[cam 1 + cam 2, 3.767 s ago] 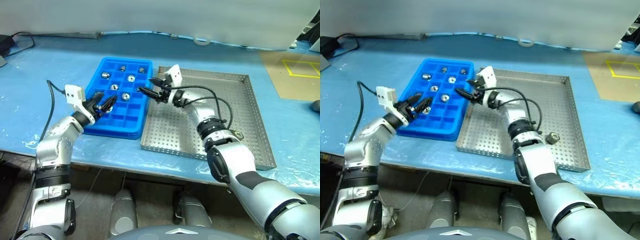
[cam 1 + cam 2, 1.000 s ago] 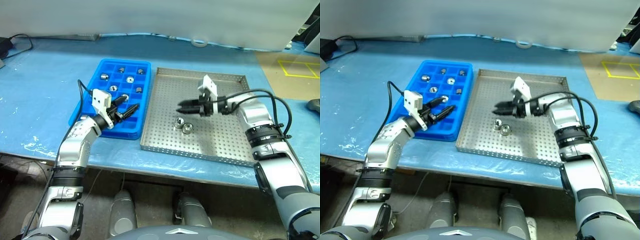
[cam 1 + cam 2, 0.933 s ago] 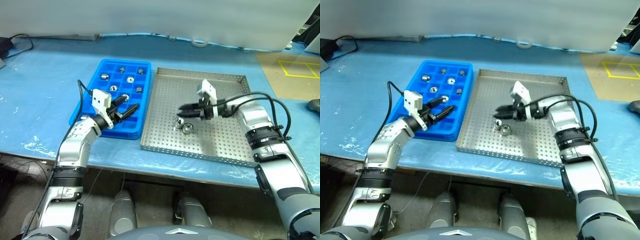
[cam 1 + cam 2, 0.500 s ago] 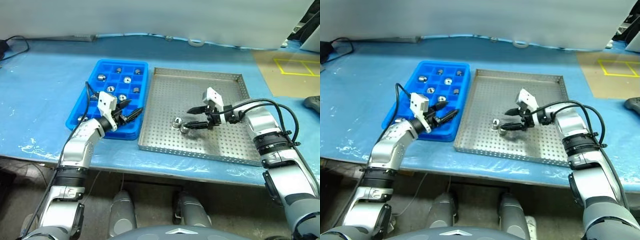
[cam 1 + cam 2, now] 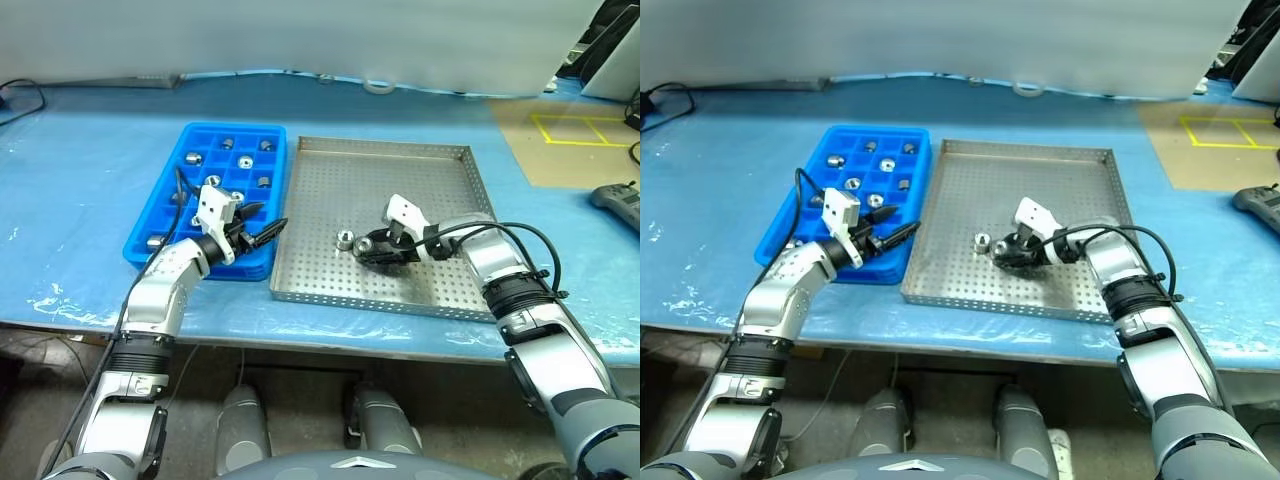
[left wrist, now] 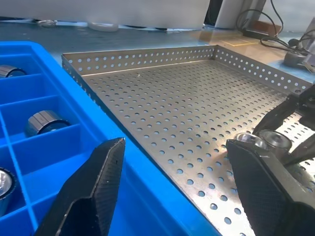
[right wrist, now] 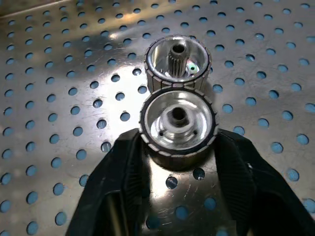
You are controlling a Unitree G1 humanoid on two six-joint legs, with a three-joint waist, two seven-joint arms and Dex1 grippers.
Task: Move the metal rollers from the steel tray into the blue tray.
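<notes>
rollers [image 7: 177, 123] are sitting touching on the steel tray [image 5: 420, 190]; i'm closing my right gripper [image 7: 178, 162] around the nearer one, risking knocking its neighbour away.

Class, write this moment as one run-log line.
right hand: fingers around roller in steel tray | left hand: open, over blue tray

right tool [image 5: 366, 250] at roller [image 5: 365, 243] (steel tray [image 5: 380, 172])

Blue table cover [image 5: 80, 180]; black device [image 5: 615, 195] at right edge; yellow-taped tan patch on the table.
</notes>
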